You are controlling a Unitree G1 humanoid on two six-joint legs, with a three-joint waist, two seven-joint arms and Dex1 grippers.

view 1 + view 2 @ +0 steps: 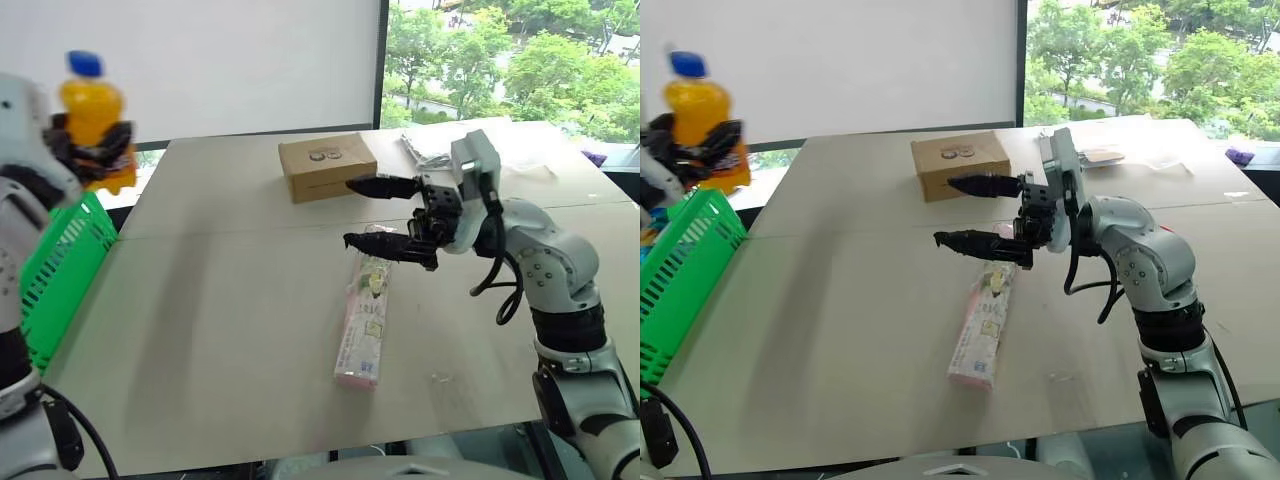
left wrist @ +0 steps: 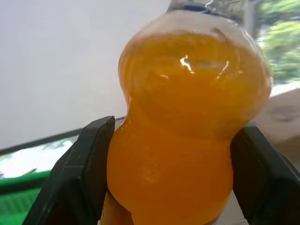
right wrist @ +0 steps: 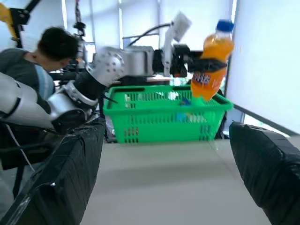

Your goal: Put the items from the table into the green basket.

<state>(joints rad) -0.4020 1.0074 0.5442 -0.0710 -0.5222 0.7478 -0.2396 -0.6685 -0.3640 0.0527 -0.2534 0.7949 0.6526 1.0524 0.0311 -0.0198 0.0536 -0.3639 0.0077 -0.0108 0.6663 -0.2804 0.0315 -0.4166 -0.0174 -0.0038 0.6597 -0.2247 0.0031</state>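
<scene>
- The bottle of orange drink (image 1: 92, 108) is held upright and clear of the worktop (image 1: 220, 330) in the left gripper (image 2: 171, 168), whose jaws are clamped on its narrow waist — a grip by which the bulge above is kept from slipping through.
- It is carried above the far end of the green basket (image 3: 164, 115), at the worktop's left edge, presumably so that it can be dropped in; whether it hangs squarely over the opening cannot be told.
- Some small things appear to lie in the basket already, though blurred.
- The pink snack packet (image 1: 366, 315) lies flat on the worktop, lengthwise, untouched.
- The right gripper (image 1: 382, 212) is held above the packet's far end with jaws wide apart and nothing between them — seemingly poised for a grasp.
- A cardboard box (image 1: 327, 166) stands behind.
</scene>
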